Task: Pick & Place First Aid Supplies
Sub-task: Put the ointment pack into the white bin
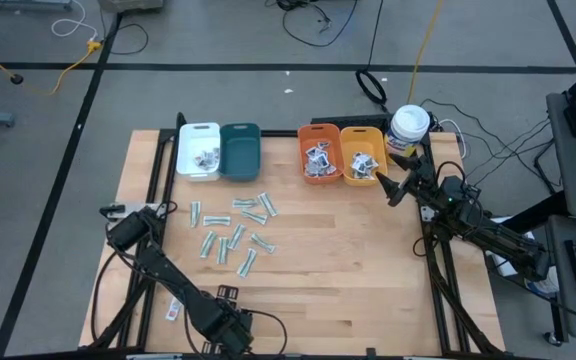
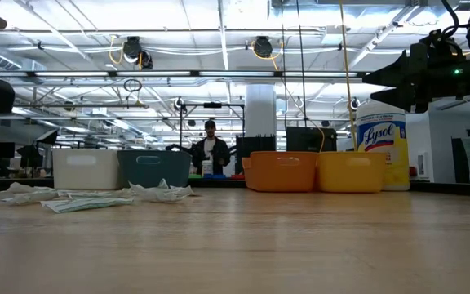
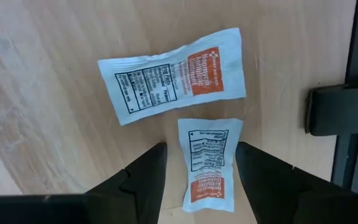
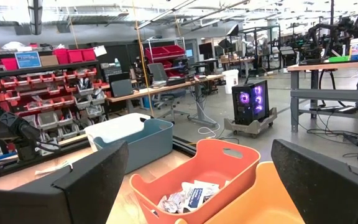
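Left gripper (image 3: 197, 180), spread astride an orange-print packet (image 3: 209, 163) at the table's six o'clock edge, risks snagging the adjacent packet (image 3: 173, 73).

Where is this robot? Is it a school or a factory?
Probably a big workshop or robot lab, not a school. Behind the wooden table are shelves of red parts bins, workbenches, and a glowing computer.

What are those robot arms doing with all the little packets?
They are sorting first-aid packets into bins. The left gripper is open above a small packet with orange print on the table, not gripping it. The right gripper is open and empty above the yellow-orange bin. Green strips lie unsorted.
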Controlling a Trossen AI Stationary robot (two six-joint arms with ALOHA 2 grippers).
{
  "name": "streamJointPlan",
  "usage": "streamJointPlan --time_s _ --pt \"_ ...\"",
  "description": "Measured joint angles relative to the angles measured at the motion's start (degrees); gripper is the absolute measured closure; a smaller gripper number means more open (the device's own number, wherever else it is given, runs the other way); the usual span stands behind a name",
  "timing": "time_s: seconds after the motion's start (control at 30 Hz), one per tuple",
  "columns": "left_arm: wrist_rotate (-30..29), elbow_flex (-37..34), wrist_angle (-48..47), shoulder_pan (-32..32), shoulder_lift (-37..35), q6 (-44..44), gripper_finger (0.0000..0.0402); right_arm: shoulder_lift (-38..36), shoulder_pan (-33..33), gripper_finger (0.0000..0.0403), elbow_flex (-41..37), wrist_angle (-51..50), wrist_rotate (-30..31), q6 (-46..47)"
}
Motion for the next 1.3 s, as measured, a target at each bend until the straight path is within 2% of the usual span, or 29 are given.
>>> streamJointPlan --time_s 0.13,0.5,0.67,1.0,1.3 --pt "0.2 0.0 0.1 0.0 0.0 0.1 0.0234 0.0 0.0 0.0011 0.0 0.0 0.0 0.0" --pt "-1.6 -0.2 -0.3 0.2 -0.1 -2.3 0.0392 0.0 0.0 0.0011 0.0 0.0 0.0 0.0" --pt "-2.4 -0.5 -1.8 1.1 -2.3 -3.5 0.0398 0.0 0.0 0.0011 0.0 0.0 0.0 0.0" --pt "-4.9 -0.4 -8.8 5.3 -13.2 -10.0 0.0400 0.0 0.0 0.0011 0.0 0.0 0.0 0.0" --pt "-8.1 -0.3 -12.1 9.7 -22.4 -23.1 0.0400 0.0 0.0 0.0011 0.0 0.0 0.0 0.0"
